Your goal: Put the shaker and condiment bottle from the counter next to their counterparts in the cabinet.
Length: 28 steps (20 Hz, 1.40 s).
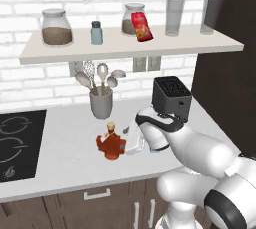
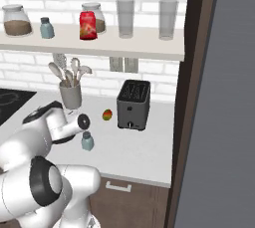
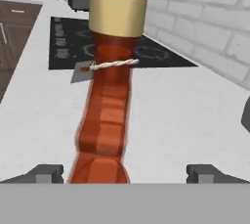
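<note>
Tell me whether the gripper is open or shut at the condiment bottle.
Open. In the hand view the gripper has its two fingertips standing wide apart on either side of the condiment bottle, with gaps to its neck.

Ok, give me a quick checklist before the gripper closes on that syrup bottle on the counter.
1. Gripper open: ok, both tips stand wide apart.
2. Condiment bottle between the tips: ok, its neck rises between them in the hand view, nearer one tip.
3. Bottle upright on the counter: ok.
4. Space beside the red container on the cabinet: ok, bare board in front.
5. Shaker clear of the arm: cannot tell, it stands close.
</note>
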Motion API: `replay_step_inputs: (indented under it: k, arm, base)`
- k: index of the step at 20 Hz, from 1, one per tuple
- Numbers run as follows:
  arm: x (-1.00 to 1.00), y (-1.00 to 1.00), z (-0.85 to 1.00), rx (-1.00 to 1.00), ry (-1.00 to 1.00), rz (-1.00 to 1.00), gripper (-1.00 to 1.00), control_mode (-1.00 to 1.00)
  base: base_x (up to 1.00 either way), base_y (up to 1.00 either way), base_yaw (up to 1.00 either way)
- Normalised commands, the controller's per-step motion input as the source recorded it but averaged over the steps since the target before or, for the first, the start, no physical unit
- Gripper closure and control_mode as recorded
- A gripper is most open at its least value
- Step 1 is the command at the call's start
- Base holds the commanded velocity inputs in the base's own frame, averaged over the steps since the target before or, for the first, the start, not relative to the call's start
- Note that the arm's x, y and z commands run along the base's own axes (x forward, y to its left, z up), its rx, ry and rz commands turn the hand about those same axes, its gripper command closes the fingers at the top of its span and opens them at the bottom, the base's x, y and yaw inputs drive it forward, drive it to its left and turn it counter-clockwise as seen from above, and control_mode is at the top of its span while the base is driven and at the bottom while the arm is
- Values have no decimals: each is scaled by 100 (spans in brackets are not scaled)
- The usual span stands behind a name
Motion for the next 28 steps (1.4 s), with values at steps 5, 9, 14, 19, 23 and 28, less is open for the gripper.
replay_step_inputs:
  k: [5,9,14,19,23,28]
  arm:
    - [0,4,-67,7,-13,-3,100,-100]
    - [-1,13,-42,3,1,0,100,-100]
    - [10,4,-1,0,1,8,100,-100]
    - [0,-5,68,-4,-7,8,100,-100]
    - [2,0,80,-9,-1,-4,100,-100]
    - [-5,0,65,-3,-14,-3,100,-100]
  base:
    - [0,0,0]
    - [0,0,0]
    - [0,0,0]
    - [0,0,0]
    - [0,0,0]
    - [0,0,0]
